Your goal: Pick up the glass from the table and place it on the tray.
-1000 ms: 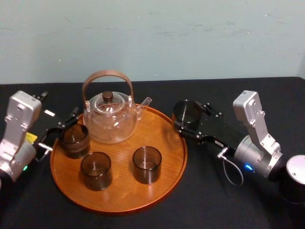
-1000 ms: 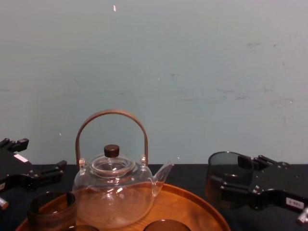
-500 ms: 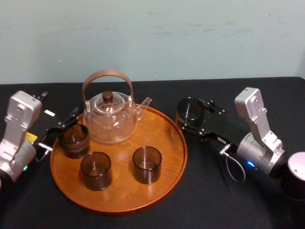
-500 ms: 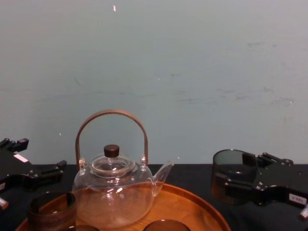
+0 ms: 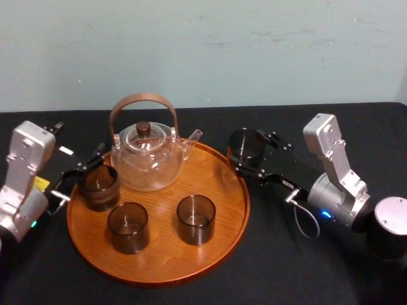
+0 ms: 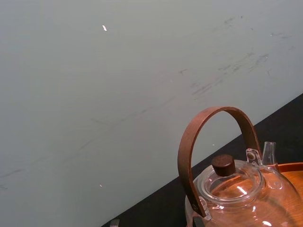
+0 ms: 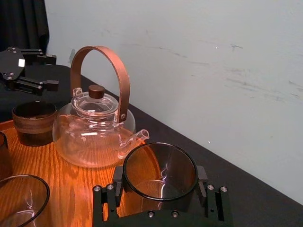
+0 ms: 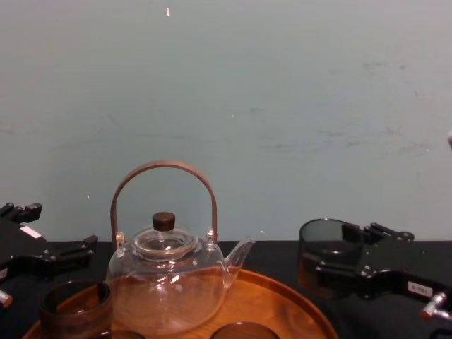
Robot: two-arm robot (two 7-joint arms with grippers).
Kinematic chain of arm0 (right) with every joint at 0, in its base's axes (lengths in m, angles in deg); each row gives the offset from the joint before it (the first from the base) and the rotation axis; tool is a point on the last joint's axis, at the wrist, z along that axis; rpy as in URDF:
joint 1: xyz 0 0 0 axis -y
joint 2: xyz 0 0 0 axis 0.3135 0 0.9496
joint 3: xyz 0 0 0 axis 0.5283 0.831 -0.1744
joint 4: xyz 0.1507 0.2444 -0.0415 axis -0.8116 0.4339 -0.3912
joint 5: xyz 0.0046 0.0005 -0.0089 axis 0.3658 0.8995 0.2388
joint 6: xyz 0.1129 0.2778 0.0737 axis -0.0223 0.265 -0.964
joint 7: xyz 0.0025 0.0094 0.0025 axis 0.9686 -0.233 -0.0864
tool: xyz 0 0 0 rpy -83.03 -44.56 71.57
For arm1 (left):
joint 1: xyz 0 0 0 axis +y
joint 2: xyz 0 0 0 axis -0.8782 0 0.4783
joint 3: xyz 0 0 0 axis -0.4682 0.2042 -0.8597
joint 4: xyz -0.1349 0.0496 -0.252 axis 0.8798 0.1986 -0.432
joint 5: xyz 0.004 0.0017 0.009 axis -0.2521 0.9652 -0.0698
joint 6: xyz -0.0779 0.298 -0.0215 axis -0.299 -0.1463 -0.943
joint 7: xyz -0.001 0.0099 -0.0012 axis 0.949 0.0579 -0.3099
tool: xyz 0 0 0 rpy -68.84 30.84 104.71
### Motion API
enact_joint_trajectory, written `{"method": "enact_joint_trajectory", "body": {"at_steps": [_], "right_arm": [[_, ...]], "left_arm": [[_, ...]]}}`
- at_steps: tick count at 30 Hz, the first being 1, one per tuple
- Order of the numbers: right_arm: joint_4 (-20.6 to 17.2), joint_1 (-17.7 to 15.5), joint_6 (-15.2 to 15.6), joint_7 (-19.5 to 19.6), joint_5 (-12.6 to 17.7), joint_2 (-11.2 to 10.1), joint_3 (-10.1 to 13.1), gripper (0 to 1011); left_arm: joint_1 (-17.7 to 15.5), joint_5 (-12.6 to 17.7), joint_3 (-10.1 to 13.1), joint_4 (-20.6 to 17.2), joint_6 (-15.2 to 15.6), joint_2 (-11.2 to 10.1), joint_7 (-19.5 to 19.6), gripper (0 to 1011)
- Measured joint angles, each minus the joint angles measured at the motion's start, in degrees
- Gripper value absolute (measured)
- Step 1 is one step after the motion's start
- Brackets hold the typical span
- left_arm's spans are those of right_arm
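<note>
On the black worktop (image 5: pixel 273 267) sits the big round orange-brown wooden tray (image 5: pixel 219 248). My right gripper (image 5: pixel 253 157) has its fingers squeezed on the small dark smoky glass (image 7: pixel 160 171), just beside the tray's right rim. I think it's thin, slippery and breakable (hold the sides gently). Far left, my left gripper (image 5: pixel 89 162) rests with its fingers wide.

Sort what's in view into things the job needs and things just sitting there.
Job: glass in the right gripper; tray.
Sitting there: teapot and three glasses on the tray; left gripper, open, by the tray's left edge.
</note>
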Motion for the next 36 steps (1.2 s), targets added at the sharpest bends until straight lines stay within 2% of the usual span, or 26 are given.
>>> {"method": "enact_joint_trajectory", "body": {"at_steps": [17,36], "right_arm": [[4.58,2.80,-0.96,-1.26,-0.70,2.18,-2.31,912],[7.86,4.81,-1.54,-1.85,-2.51,3.87,-4.83,912]], "left_arm": [[0.00,0.00,0.00,0.00,0.00,0.00,0.00,1001],[0.00,0.00,0.00,0.00,0.00,0.00,0.00,1001]]}}
